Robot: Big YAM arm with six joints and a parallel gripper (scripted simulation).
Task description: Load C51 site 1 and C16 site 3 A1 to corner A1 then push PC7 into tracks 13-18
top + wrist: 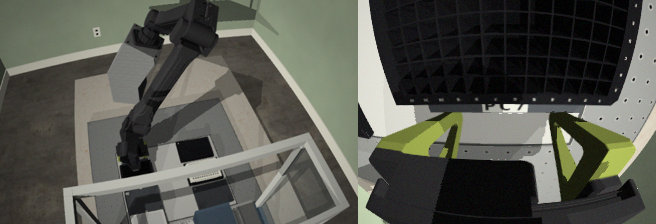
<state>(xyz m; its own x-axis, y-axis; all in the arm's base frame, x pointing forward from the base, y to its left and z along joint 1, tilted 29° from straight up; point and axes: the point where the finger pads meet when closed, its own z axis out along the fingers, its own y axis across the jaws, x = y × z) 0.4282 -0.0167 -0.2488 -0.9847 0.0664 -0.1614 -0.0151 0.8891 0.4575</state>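
Note:
A black plate with a coarse grid of large square wells, which looks like the deep-well block C51 (501, 30), fills the upper part of the wrist view. It sits on the plate carrier PC7. In the top view it shows as a black plate (134, 171) at the left of the deck, partly hidden by the arm and the white frame bar. My gripper (505, 112) is open. Its green fingers stand just short of the plate's near edge, with nothing between them. In the top view the gripper (134, 162) hangs low over that plate.
To the right is a row with a black rectangle (194, 149), a white well plate (205, 175) and a dark rectangle (212, 197). A white frame bar (199, 167) crosses in front. A blue block (215, 213) sits at the bottom edge. A grey box (127, 69) stands behind.

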